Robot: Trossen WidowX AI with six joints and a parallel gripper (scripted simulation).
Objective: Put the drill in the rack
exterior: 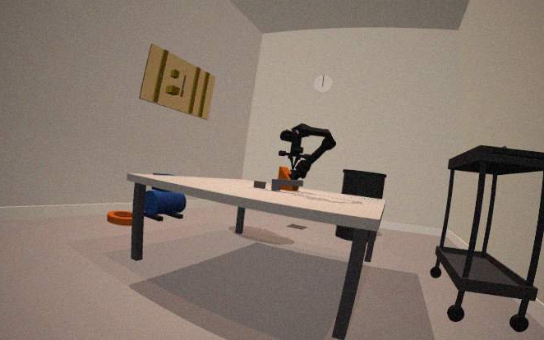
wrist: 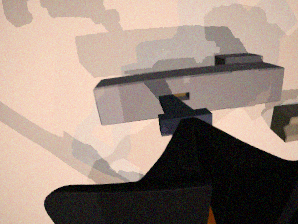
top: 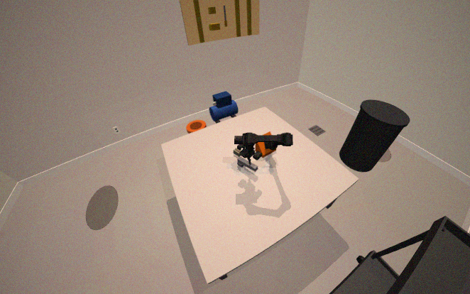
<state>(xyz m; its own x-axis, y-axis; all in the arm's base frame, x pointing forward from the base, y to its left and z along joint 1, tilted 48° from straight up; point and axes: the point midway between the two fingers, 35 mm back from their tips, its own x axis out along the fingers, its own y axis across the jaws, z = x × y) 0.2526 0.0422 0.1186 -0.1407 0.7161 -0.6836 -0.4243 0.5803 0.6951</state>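
Note:
A long grey block (top: 252,167) (exterior: 282,182) (wrist: 225,90) lies on the table. In the wrist view a dark blue key (wrist: 167,125) with a flat head and a narrow shank leans over the block's slot, where a bit of yellow shows. My gripper (top: 248,157) (exterior: 294,167) (wrist: 188,125) is shut and empty, pointing down over the key's head; whether it touches the head cannot be told. The drill cannot be made out. A small dark block with a tan part (top: 236,151) (exterior: 259,185) (wrist: 279,121) stands beside the grey block; I cannot tell whether it is the rack.
An orange block (top: 262,147) (exterior: 283,173) stands beside my arm's base on the table (top: 211,219) (exterior: 206,190). A black bin (top: 368,142), a blue compressor (top: 223,110) and a dark cart (exterior: 498,281) stand off the table.

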